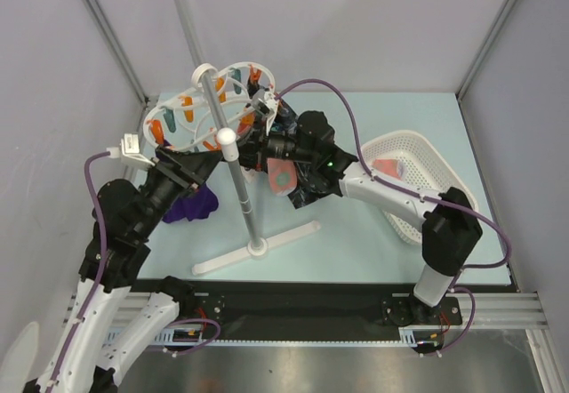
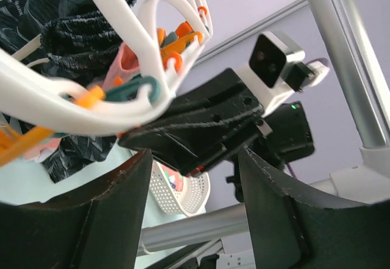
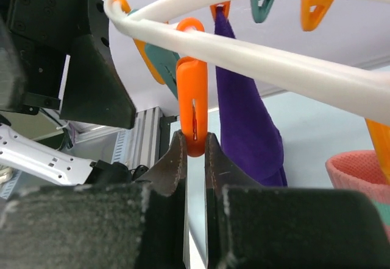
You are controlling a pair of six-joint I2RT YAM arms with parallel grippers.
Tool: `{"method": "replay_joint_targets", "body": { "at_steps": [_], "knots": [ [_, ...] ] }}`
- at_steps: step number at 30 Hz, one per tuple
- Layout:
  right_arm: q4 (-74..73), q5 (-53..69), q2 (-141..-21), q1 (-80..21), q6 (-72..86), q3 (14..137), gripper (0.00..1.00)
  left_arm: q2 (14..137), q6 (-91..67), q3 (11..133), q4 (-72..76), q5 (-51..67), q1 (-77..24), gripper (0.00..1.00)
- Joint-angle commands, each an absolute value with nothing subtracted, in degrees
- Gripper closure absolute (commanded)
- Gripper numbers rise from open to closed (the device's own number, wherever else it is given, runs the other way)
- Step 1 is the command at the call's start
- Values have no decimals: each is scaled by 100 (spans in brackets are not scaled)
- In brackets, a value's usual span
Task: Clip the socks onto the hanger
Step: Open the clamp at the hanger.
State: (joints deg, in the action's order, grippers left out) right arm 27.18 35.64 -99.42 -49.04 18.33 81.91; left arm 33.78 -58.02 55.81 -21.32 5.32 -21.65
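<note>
The right claw (image 3: 195, 144) pinches an orange clip (image 3: 191, 98) on the hanger (image 3: 274, 62), purple sock (image 3: 247, 123) just behind; left claw (image 2: 194, 159) spread.

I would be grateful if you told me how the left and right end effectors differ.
The left end effector is wide open and grips nothing; the right end effector is shut on an orange clip. The left one sits under the white ring of the hanger, while the right one pinches a clip hanging from that ring. Both are black and at the hanger.
</note>
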Motion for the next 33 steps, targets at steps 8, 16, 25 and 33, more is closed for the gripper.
{"method": "replay_joint_targets", "body": {
  "at_steps": [8, 16, 25, 33],
  "knots": [
    [959, 3024, -9290, -5010, 1319, 8736, 100, 3560, -5765, 5511, -1768, 71, -2180, 33],
    [932, 2927, -9290, -5080, 1283, 8771, 100, 3911, -5774, 5599, -1600, 62, -2180, 32],
    [870, 2962, -9308, -5098, 1222, 8798, 100, 3867, -5731, 5555, -1450, -307, -2180, 32],
    [897, 2988, -9334, -5106, 1230, 8815, 100, 4034, -5660, 5590, -1319, -255, -2180, 40]
  ]
}}
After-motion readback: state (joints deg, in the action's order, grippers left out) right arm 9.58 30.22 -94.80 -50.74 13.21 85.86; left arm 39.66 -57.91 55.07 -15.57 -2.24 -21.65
